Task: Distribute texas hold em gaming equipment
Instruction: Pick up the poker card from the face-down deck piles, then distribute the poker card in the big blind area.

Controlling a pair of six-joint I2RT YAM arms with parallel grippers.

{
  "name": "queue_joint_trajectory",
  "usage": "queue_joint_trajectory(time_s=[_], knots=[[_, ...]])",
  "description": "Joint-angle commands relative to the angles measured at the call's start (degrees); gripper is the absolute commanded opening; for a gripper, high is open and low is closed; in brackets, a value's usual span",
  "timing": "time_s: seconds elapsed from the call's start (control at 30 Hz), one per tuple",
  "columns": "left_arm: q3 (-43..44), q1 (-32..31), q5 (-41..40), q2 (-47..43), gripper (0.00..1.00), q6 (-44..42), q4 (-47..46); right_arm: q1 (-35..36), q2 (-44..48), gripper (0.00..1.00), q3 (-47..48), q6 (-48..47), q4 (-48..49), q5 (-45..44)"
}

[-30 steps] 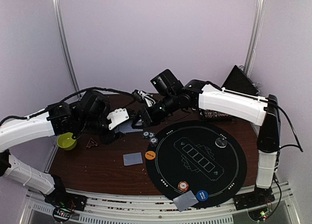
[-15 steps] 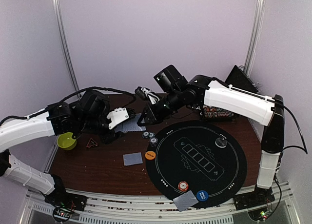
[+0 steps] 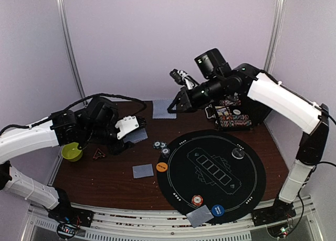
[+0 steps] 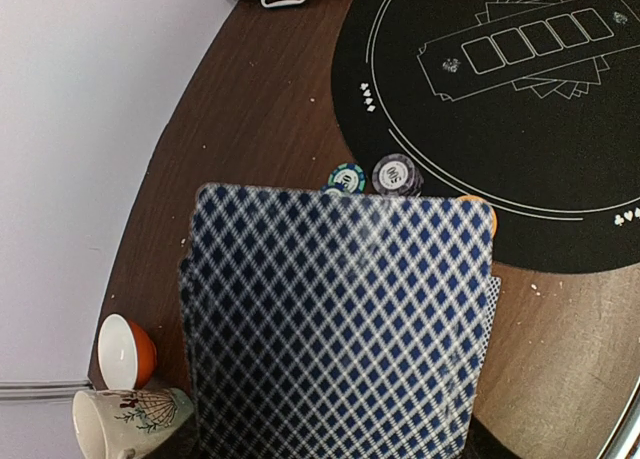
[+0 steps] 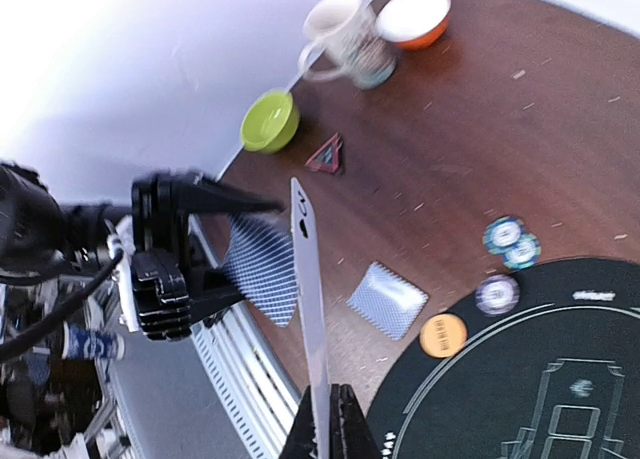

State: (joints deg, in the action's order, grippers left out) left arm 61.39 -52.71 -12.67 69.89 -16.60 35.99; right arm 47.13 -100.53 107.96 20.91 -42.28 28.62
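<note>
Spreading under pale lilac walls (image 3: 157, 41) is a dark brown wooden table (image 3: 105, 173) with a rounded edge. On it lies a flat, round black mat (image 3: 220, 183) printed with thin white outlines. The right gripper (image 3: 177, 104) hangs high above the table's far side, its fingers pressed together on one thin card (image 3: 164, 108). The card's checked grey-blue back faces up and its long axis runs straight out from the fingertips, so the wrist view sees it edge-on. The left gripper (image 3: 130, 126), lower and well apart from the right one, is clamped on a stack of cards (image 4: 340, 319) with diamond-patterned backs. Just beyond that stack, two round striped chips (image 4: 347, 177) lie flat.
</note>
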Motion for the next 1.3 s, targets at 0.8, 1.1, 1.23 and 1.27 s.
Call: queue_joint_trajectory(time_s=[0.8, 1.1, 1.23, 1.27], knots=[[0.5, 0.1, -1.0, -1.7, 0.61, -0.3, -2.6, 4.4, -33.3, 0.0, 4.8, -1.6, 5.7, 17.3], [0.4, 0.1, -1.1, -1.4, 0.61, -0.3, -2.6, 4.6, -36.9, 0.0, 5.0, -0.7, 6.1, 20.0], [0.3, 0.1, -1.0, -1.5, 0.61, -0.2, -2.5, 4.6, -37.5, 0.0, 4.9, 0.7, 7.5, 19.7], [0.2, 0.0, -1.0, -1.5, 0.61, -0.2, -2.6, 4.6, -37.7, 0.0, 5.0, 1.3, 8.1, 19.9]])
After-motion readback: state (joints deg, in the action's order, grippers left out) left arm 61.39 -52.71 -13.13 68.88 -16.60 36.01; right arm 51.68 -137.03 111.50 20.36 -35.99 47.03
